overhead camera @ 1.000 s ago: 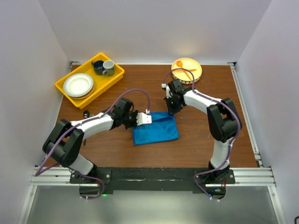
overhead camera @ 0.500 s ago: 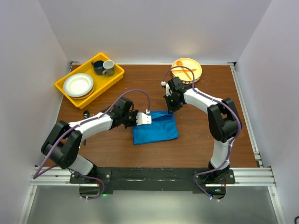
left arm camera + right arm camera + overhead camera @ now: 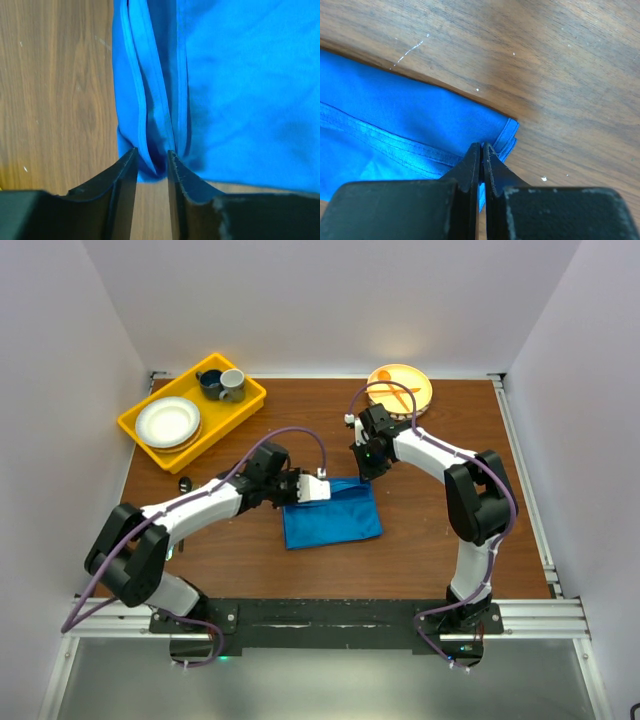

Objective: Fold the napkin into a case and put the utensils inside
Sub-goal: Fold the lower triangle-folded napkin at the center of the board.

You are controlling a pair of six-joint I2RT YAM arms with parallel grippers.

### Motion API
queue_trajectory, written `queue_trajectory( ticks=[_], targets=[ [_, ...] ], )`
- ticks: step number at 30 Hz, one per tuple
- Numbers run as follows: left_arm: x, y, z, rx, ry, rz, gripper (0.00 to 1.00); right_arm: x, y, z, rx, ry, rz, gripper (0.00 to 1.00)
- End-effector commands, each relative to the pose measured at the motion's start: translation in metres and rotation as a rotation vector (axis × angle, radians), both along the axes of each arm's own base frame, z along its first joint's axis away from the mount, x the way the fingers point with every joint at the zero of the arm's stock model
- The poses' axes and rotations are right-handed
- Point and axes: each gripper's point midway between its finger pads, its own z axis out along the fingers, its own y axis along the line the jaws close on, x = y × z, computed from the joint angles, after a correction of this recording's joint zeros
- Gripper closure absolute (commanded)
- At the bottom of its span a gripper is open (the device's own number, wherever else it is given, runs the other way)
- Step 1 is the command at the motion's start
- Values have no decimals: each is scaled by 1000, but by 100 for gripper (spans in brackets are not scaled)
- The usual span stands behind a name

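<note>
The bright blue napkin (image 3: 335, 520) lies folded into a rectangle on the wooden table. My left gripper (image 3: 326, 488) is at its far left corner. In the left wrist view the left gripper (image 3: 151, 160) is open a little, with a bunched, pleated edge of the napkin (image 3: 240, 90) reaching between the fingertips (image 3: 127, 167). My right gripper (image 3: 368, 468) is at the far right corner. In the right wrist view the right gripper (image 3: 481, 147) is shut, its tips down on the napkin (image 3: 395, 110) just inside that corner. The utensils are away from the napkin.
A yellow tray (image 3: 240, 408) at the back left holds a white plate (image 3: 168, 422) and two cups (image 3: 222, 383). An orange plate (image 3: 422, 400) with an orange spoon and fork is at the back right. A small dark object (image 3: 186, 483) lies just beyond the left arm.
My left gripper has shifted slightly up and away along the napkin's far left corner. The right arm and the napkin's right corner have not moved.
</note>
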Motion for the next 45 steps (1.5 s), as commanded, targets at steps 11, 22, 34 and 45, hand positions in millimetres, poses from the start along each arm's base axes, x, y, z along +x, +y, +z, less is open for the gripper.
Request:
queue_trajectory(
  ticks=[11, 22, 34, 45],
  targets=[
    [32, -21, -13, 50, -110, -18, 67, 8, 4, 26, 31, -62, 21, 100],
    [31, -21, -11, 43, -114, -11, 100, 11, 5, 28, 31, -63, 28, 100],
    [11, -31, 13, -31, -94, -97, 100, 13, 3, 35, 32, -70, 28, 100],
    [24, -23, 1, 27, -126, -32, 62, 12, 5, 33, 42, -64, 34, 100]
  ],
)
